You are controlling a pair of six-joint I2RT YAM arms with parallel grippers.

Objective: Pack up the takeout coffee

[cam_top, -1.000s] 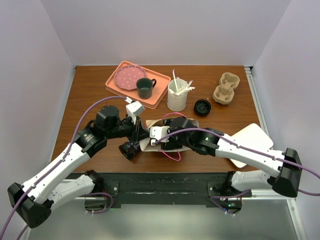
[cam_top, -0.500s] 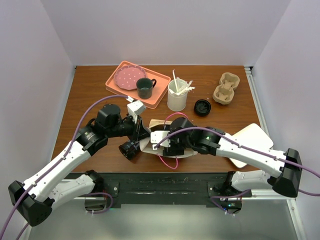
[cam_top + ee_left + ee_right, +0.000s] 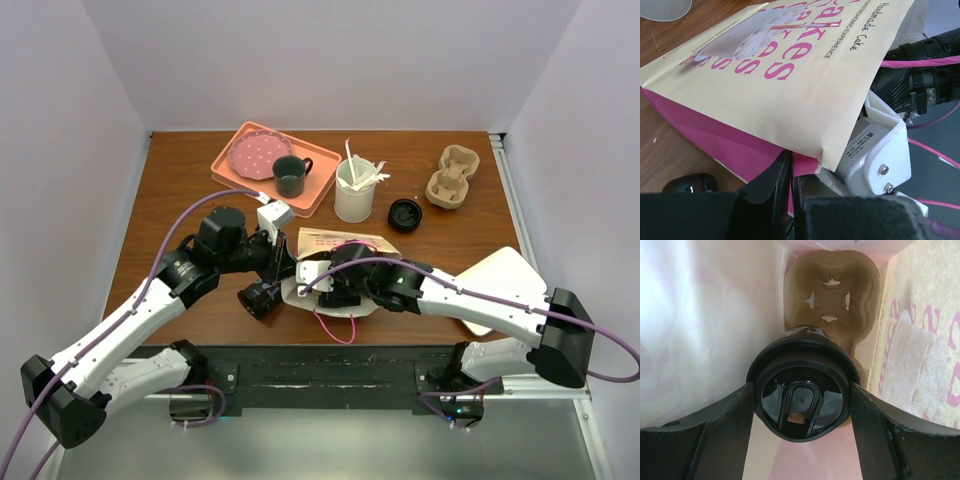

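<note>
The takeout coffee (image 3: 802,400) shows from above as a round black lid, inside the cake-print paper bag (image 3: 335,242). My right gripper (image 3: 802,390) holds it, one finger against each side of the lid. A brown cardboard cup carrier (image 3: 830,295) lies deeper in the bag, beyond the cup. The cup's lettering is hidden. At the bag's mouth, my left gripper (image 3: 788,172) is shut on the pink side fold of the bag (image 3: 790,75), left of the right wrist.
A black cup (image 3: 258,298) lies on its side near the bag's mouth. At the back are a salmon tray (image 3: 230,172) with a pink plate and dark mug (image 3: 290,176), a white cup of stirrers (image 3: 353,192), a loose black lid (image 3: 405,214) and another cardboard carrier (image 3: 452,177).
The right arm has pushed deeper into the bag, and the bag's printed side has come up into view. The left gripper still pinches the bag's edge.
</note>
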